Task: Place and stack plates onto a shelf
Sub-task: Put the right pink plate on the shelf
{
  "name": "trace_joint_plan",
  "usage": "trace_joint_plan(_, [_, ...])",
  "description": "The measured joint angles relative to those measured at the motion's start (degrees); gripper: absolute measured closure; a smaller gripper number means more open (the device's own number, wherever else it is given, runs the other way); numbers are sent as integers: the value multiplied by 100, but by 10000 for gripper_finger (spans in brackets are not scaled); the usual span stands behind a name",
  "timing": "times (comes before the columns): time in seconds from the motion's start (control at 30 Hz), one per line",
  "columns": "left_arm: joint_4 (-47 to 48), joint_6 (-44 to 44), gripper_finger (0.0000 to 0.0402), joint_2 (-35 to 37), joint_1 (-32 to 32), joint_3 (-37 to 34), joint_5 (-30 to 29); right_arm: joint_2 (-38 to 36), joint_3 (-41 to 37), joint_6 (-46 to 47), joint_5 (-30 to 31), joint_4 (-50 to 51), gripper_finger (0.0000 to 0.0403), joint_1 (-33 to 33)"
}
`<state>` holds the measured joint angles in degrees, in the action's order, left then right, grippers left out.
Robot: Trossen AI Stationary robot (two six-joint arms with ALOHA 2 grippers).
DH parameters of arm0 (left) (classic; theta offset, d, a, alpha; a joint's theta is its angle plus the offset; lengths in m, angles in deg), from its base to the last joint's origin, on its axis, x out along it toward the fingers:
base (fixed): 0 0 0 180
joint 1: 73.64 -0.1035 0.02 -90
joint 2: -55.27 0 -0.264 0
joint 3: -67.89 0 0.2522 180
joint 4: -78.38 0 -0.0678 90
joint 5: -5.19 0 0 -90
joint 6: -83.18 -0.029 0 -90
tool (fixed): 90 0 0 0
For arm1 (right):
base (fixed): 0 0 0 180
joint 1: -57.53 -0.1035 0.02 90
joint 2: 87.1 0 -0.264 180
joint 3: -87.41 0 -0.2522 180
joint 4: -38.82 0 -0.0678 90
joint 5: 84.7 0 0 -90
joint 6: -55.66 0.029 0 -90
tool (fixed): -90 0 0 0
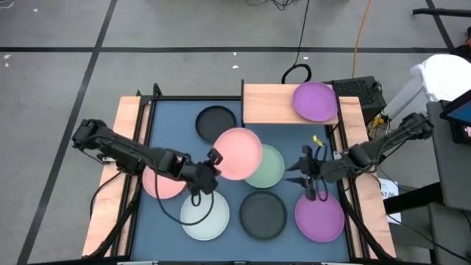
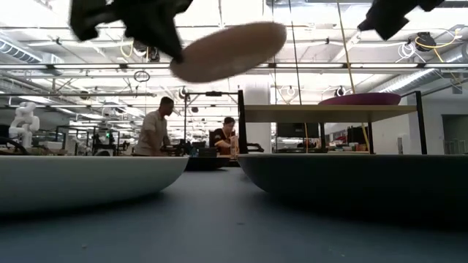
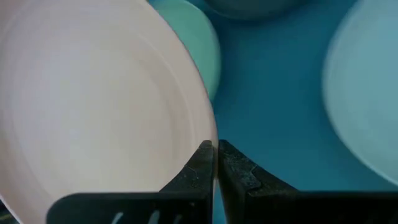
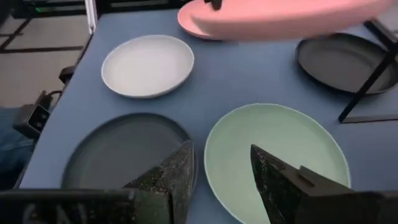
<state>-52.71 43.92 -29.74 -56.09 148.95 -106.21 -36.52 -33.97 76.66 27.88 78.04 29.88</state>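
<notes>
- While the left gripper [image 1: 213, 163] was clenched on the rim of a pink plate [image 1: 237, 153], that plate hung in the air above the blue table [image 1: 176, 121], partly over the pale green plate [image 1: 269, 168]. Transport step, by my read.
- Shelf [image 1: 266, 103] sat at the table's far edge with one purple plate [image 1: 315, 101] already on its right half; the left half was bare wood.
- Next move, as I judged it: carry the pink plate over the shelf's edge, level it, set it on the bare half or on the purple one, then release.
- Right gripper [image 1: 312, 177] hovered with its jaws apart and nothing between them, between the pale green plate and the second purple plate [image 1: 319, 216].
- On the table lay the second pink plate [image 1: 163, 184], the whitish plate [image 1: 204, 215] and two dark grey plates [image 1: 263, 213] [image 1: 215, 121].
- Low view showed what the overhead couldn't: the carried plate [image 2: 228, 51] was tilted and well clear of the table, slightly higher than the shelf top [image 2: 329, 112].
- Left wrist view showed the pinch itself: fingertips [image 3: 202, 163] closed on the rim.
- Right wrist view confirmed the gap between its fingers [image 4: 177, 171], with the pale green plate [image 4: 277, 152] and a dark grey plate [image 4: 121, 152] below.
- Low view also caught two people [image 2: 153, 131] at benches behind; no other view showed them.
</notes>
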Motion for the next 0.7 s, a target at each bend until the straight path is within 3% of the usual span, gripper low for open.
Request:
trace_joint_plan(0.37, [-1219,-1095,393,0,-726,798,58,-124,0,19,307,179,312,-348])
trace_joint_plan(0.7, [-3270,-1667,393,-251,-1417,814,925,-124,0,-86,332,179,330,-348])
